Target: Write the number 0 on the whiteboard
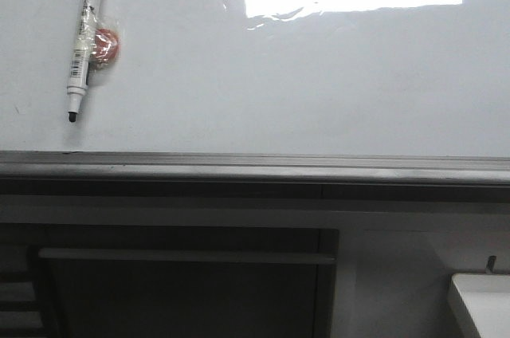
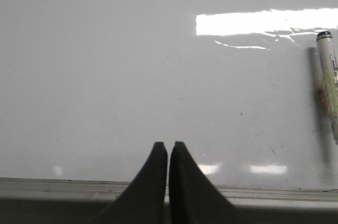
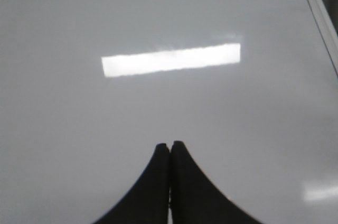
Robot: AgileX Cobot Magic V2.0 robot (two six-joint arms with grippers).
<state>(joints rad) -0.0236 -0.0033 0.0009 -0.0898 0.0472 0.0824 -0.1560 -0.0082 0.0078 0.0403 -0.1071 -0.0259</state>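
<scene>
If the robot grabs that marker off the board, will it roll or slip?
The marker looks round and smooth, so it may slip in a pinch. It seems slim and probably light. The red piece beside it might be a magnet resisting the pull.

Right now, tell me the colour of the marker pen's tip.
Black tip, on the white marker pen; front view shows it best.

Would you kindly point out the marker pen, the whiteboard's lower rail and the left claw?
marker pen [image 1: 84, 31]: front view, middle of its barrel.
lower rail [image 1: 255, 167]: front view, grey metal strip under the whiteboard.
left claw [image 2: 168, 147]: left wrist view, between its closed fingertips.
</scene>
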